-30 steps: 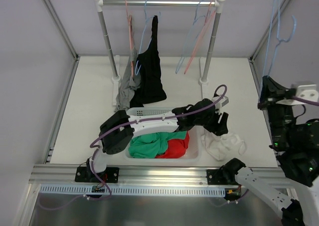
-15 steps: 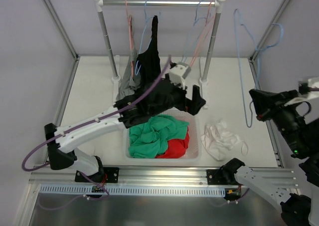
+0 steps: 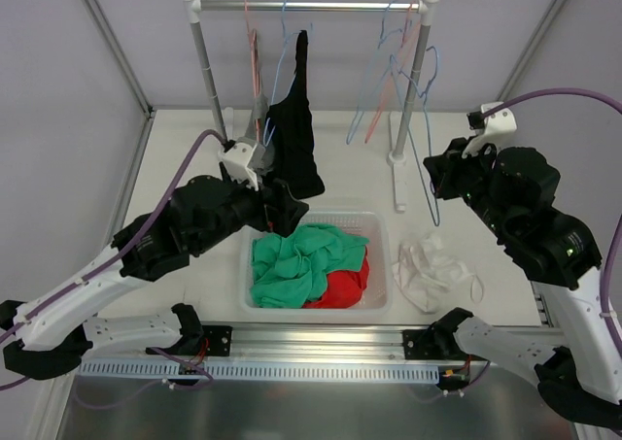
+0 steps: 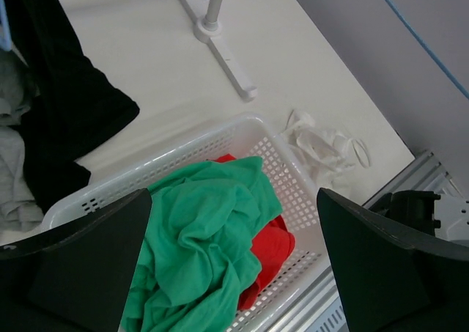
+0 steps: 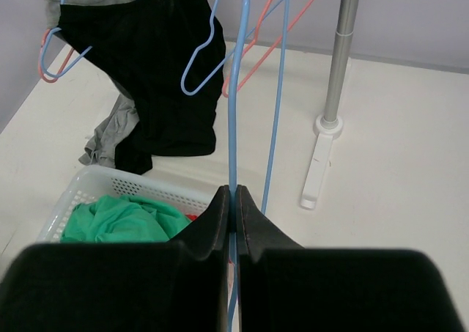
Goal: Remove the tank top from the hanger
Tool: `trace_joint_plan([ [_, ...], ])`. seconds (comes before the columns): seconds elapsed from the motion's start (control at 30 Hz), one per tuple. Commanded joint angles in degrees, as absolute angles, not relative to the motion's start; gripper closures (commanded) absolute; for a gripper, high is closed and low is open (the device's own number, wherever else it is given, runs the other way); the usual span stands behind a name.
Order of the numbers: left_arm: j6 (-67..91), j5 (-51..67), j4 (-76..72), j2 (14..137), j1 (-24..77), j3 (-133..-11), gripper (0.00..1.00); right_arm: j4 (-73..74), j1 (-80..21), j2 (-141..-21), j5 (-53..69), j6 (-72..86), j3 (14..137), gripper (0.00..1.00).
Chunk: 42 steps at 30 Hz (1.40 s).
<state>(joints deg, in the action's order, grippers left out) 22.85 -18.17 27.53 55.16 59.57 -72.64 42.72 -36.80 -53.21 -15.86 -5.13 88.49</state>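
Note:
A black tank top hangs on a blue hanger on the rail; it also shows in the right wrist view and the left wrist view. A white tank top lies crumpled on the table right of the basket. My right gripper is shut on the wire of an empty blue hanger, held upright beside the rack's right post; its tips pinch the wire. My left gripper is open and empty above the basket's far left corner, its fingers spread wide.
A white basket holds green and red clothes. A grey garment hangs left of the black top. Pink and blue empty hangers hang on the rail. The rack's foot lies on the table.
My left arm lifted from the white top and swung left over the basket. My right arm carried the blue hanger from the far right in toward the rack's right post.

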Motion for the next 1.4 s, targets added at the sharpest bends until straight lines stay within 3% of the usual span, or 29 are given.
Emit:
trace_joint_plan([
  [0.0, 21.1, -21.0, 32.8, 51.9, 59.4, -71.2, 0.01, 37.5, -36.8, -52.5, -20.4, -4.6, 89.2, 1.0],
  [0.37, 23.3, -21.4, 36.9, 49.3, 56.4, -63.0, 0.01, 37.8, -36.8, -45.5, -20.7, -4.9, 86.6, 1.0],
  [0.63, 22.5, -21.6, 37.1, 49.7, 56.0, -62.2, 0.01, 37.2, -36.0, -54.0, -18.8, -7.6, 89.9, 1.0],
  [1.07, 22.6, -21.8, 40.6, 43.7, 53.4, -58.7, 0.01, 33.1, -25.6, -64.0, -10.9, -8.5, 92.9, 1.0],
  [1.37, 21.4, -18.5, 43.1, 39.5, 53.4, -55.7, 0.01, 30.9, -24.7, -70.2, -12.5, -9.1, 94.3, 1.0],
])
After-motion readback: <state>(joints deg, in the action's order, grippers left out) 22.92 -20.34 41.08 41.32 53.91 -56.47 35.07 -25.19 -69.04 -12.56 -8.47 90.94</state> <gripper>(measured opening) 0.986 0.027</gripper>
